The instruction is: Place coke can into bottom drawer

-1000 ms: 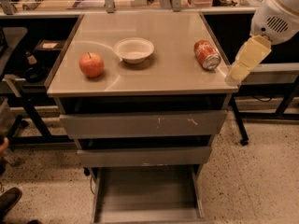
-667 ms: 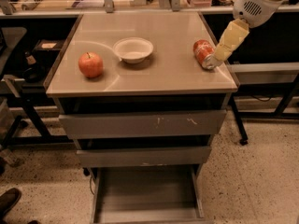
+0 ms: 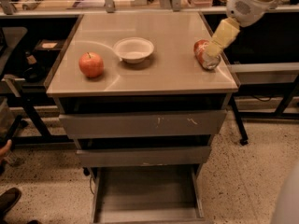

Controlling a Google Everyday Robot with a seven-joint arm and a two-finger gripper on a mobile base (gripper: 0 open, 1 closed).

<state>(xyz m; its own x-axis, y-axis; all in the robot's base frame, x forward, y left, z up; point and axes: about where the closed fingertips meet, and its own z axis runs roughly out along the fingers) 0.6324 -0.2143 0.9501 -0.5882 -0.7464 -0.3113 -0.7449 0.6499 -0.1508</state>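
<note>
Reaches slantwise with the tool over the right side of the counter, right upon the coke can. Cannot tell the tool's state, whether apart, together or clamped, and cannot tell about real touching of the can. Finds the can directly under the tool's tip and a little past it, lying on its side, not upright. Points its long axis slantwise across the counter, with one shiny silver end turned to the front edge, just below the tool, and the red body going away behind. Probably approaches from above and from the side for this reason: to take a lying can across its round body, not along the axis, and to prevent rolling off the nearby edge. Shows the apple and the white bowl well apart from the tool, across the counter, so no hindrance there. Shows the bottom drawer far below the tool and toward the apple's side, pulled out with its grey floor in view, surely to receive the can from above.
</note>
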